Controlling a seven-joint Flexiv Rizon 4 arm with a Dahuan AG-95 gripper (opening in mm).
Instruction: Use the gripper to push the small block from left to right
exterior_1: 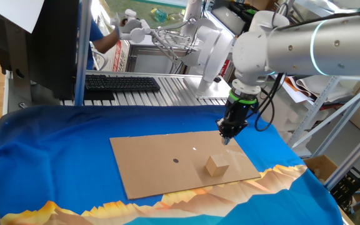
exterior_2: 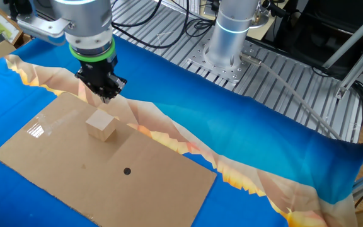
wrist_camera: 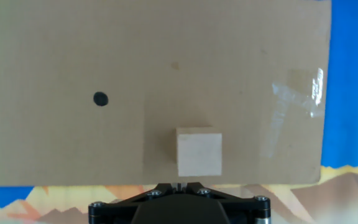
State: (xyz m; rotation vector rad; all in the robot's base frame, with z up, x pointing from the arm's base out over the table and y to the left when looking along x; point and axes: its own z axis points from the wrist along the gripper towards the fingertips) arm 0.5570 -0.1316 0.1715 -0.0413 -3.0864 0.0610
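The small block [exterior_1: 217, 165] is a pale wooden cube on the brown cardboard sheet [exterior_1: 149, 159], near the sheet's right end. It also shows in the other fixed view [exterior_2: 101, 124] and in the hand view [wrist_camera: 199, 153]. My gripper [exterior_1: 225, 135] is a black narrow tool with a green ring, its tips pressed together. It hangs above the sheet, high over the block and apart from it. In the other fixed view the gripper [exterior_2: 106, 94] is above the block. In the hand view the gripper [wrist_camera: 179, 185] sits at the bottom edge, right below the block.
A small dark dot [exterior_1: 175, 160] marks the sheet left of the block. The sheet lies on a blue cloth [exterior_1: 55, 162]. A keyboard [exterior_1: 120, 82] and a white robot hand [exterior_1: 161, 34] are at the back. Another arm's base [exterior_2: 229, 38] stands beyond the cloth.
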